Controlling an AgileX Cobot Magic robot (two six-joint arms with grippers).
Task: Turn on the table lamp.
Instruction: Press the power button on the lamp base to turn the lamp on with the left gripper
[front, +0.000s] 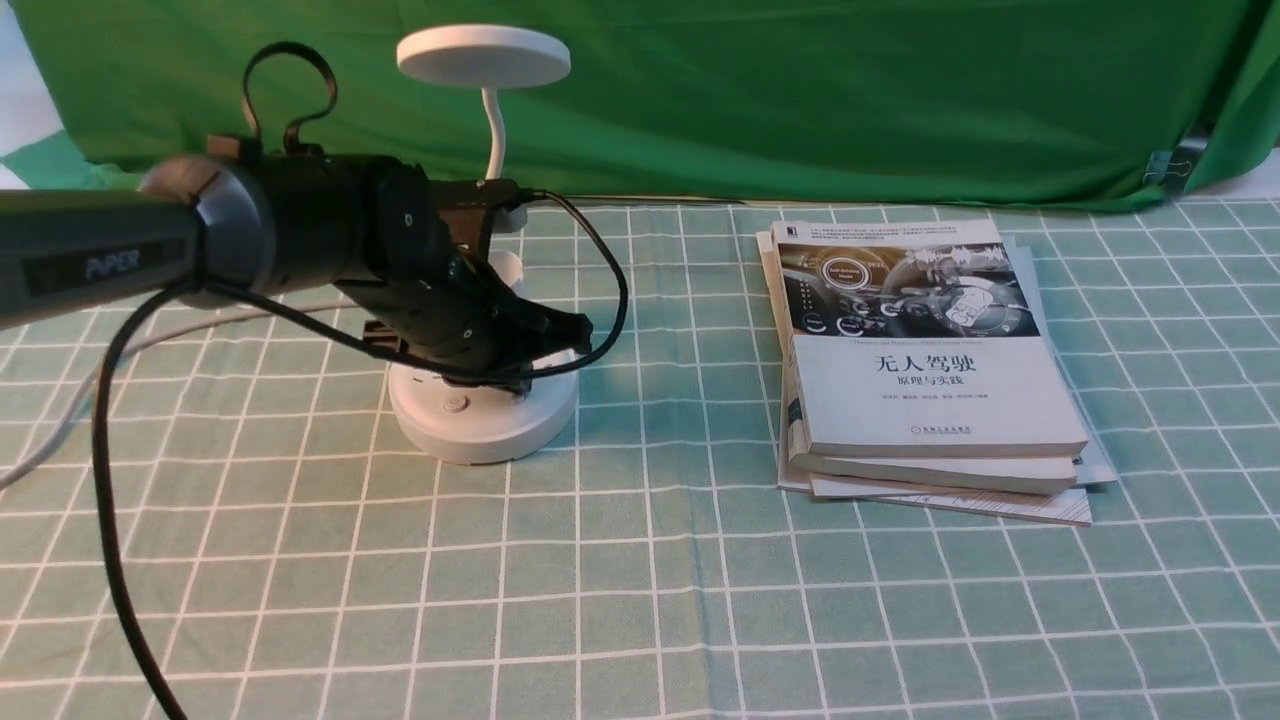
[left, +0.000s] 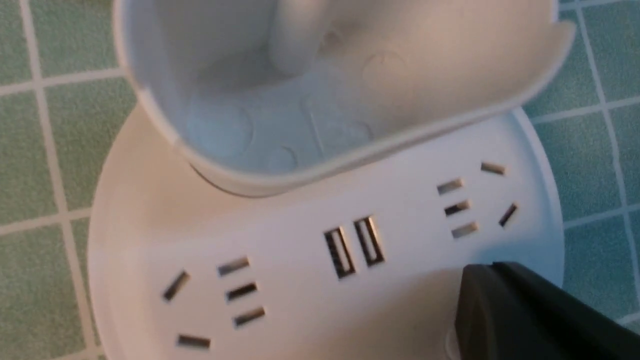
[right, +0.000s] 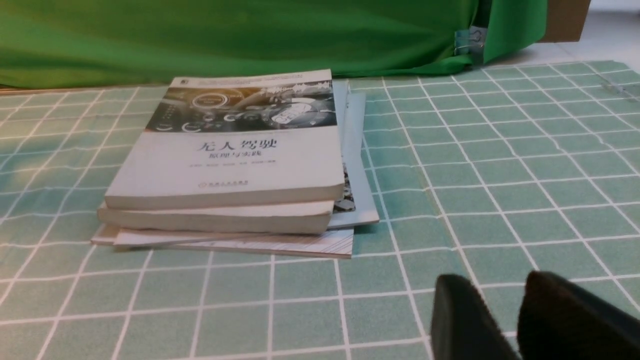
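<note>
The white table lamp stands at the back left: flat disc head (front: 483, 55), thin curved gooseneck (front: 494, 130), round base (front: 487, 428). My left gripper (front: 572, 328) reaches in from the left and hangs low over the base's right side, hiding the cup-like holder in the front view. In the left wrist view the holder (left: 320, 100), two USB ports (left: 354, 246) and sockets (left: 462, 207) show on the base (left: 150, 210). The left gripper (left: 487, 270) is shut, its tip over a round button whose edge peeks out. Another button (front: 456, 404) shows on the base's front. My right gripper (right: 492, 295) hovers open over the cloth.
A stack of books (front: 925, 350) lies right of centre on the green checked tablecloth (front: 640, 600); it fills the middle of the right wrist view as books (right: 230, 160). A green backdrop (front: 800, 90) hangs behind. The lamp's white cord (front: 60, 420) runs off left.
</note>
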